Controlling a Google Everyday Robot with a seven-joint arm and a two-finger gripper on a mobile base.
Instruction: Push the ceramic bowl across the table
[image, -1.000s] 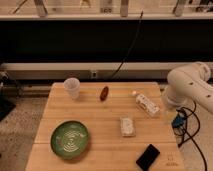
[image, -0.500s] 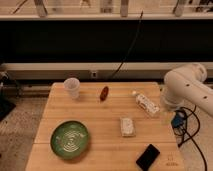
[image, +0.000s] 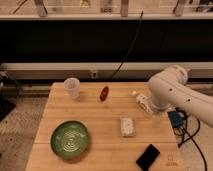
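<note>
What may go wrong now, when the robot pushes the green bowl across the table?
The gripper hangs at the right edge of the table, far from the ceramic bowl at the front left; crossing over, it may knock the bottle or the white packet. The bowl sits near the front edge, so a skewed push might slide it off. Pushed backward, it could hit the white cup.

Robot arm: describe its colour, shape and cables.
The arm is white, smooth, built of thick rounded segments with bulbous joints; a few small dark dots show. A blue box with dark cables sits beside it. The gripper looks pale, raised at the table's right edge.
</note>
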